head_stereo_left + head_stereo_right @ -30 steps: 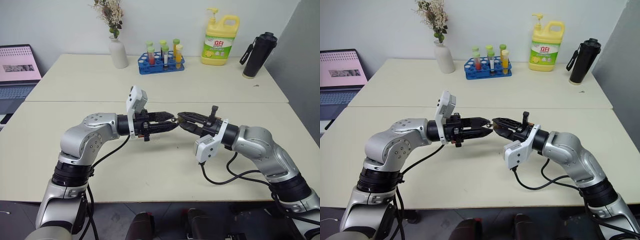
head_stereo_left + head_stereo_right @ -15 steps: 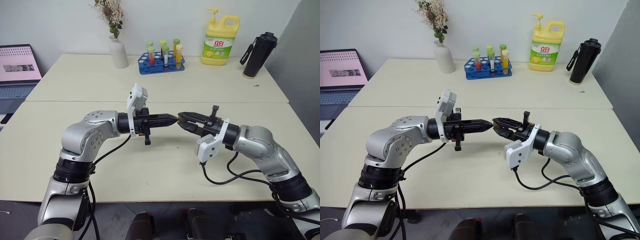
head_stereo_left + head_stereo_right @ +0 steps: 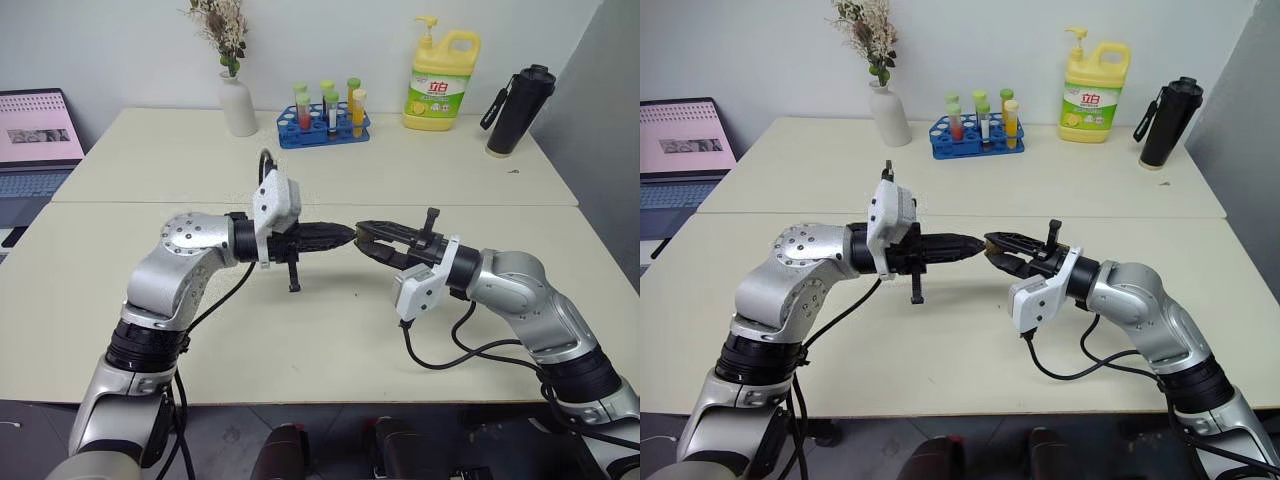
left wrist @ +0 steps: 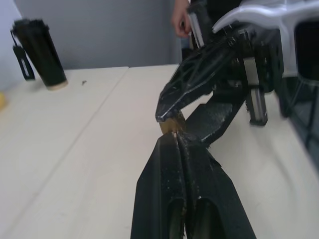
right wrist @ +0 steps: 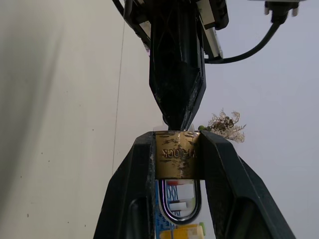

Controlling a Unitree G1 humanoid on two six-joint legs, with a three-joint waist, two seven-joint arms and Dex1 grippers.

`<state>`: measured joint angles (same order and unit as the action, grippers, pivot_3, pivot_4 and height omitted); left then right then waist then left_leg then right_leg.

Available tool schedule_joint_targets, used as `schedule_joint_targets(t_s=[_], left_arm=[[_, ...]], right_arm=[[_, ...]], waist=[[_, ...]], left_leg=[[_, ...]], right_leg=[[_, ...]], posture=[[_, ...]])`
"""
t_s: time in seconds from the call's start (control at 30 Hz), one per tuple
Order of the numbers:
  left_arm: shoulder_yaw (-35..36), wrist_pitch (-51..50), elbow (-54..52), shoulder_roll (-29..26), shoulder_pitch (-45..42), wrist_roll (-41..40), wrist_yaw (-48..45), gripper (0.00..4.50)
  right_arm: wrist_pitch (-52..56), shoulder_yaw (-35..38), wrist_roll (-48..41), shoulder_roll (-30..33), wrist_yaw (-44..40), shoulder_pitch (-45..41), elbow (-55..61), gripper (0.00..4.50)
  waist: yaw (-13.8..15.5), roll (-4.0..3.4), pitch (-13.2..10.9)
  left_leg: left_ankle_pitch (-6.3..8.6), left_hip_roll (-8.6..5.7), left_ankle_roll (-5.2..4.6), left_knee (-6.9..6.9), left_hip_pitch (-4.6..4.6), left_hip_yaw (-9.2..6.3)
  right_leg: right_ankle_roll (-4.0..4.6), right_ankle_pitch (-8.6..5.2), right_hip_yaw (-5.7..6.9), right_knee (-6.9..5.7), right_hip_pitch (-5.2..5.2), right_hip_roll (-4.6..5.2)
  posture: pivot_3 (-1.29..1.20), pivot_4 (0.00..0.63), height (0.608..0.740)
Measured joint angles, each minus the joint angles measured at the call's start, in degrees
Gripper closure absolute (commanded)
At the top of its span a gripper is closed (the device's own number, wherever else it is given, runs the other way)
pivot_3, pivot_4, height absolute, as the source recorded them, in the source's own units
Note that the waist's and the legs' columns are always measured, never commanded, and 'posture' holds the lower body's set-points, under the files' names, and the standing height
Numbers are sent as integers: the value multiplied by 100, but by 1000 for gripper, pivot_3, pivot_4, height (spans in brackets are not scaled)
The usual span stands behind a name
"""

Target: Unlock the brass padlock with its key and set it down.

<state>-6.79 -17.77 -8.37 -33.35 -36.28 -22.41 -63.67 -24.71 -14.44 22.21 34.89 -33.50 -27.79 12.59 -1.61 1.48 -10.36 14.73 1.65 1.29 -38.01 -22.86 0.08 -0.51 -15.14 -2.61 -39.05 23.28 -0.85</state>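
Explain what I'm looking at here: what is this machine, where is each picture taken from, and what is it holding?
It is a two-armed humanoid robot at a beige table. The two wide pictures come from cameras in its head; the two close-ups come from cameras on its wrists. The right gripper pinches a small brass padlock between its black fingers, shackle pointing back toward the wrist. The left gripper is shut, its tip meeting the padlock's bottom; the key itself is too small to make out. At the table's far edge stand a vase, a test-tube rack, a soap bottle and a black flask.

Closed left end effector [image 4: 175,142] meets brass padlock [image 4: 173,123].
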Motion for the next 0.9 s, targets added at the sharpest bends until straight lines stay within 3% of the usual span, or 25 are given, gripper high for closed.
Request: schedule_joint_targets(t_s=[0.27,0.43,0.53,0.7,0.9], left_arm=[[-69,1059,245,80,-11,537,-114,4500],[-6,138,229,266,-49,190,78,4500],[57,-442,227,419,-69,-50,297,3879],[246,-1573,219,381,-293,-599,485,2330],[689,-3200,32,315,-376,-1711,777,2294]], right_arm=[[36,21,-5,-16,1,-3,-15,3575],[84,38,2,-35,6,-3,-85,3575],[137,80,4,-46,13,-4,-136,3575],[132,38,5,-136,10,-9,-152,3575],[119,2,18,-136,7,-32,-153,3575]], waist=[[-2,0,0],[-4,0,0],[-4,1,0],[-13,0,0],[-10,0,0]], left_leg=[[0,0,-1,0,-1,3],[0,1,-1,-2,-2,-2],[1,1,-1,-3,-3,-4],[0,3,-1,-2,-1,-7],[0,2,0,-4,-3,-11]], right_leg=[[-3,-2,4,0,0,-1],[-12,-7,6,-1,0,-2],[-13,-7,6,-2,0,-2],[-15,-8,7,-3,0,-4],[-15,-8,8,-4,0,-1]], posture=[[0,150,740],[0,150,740],[0,150,740],[0,150,740],[0,150,740]])
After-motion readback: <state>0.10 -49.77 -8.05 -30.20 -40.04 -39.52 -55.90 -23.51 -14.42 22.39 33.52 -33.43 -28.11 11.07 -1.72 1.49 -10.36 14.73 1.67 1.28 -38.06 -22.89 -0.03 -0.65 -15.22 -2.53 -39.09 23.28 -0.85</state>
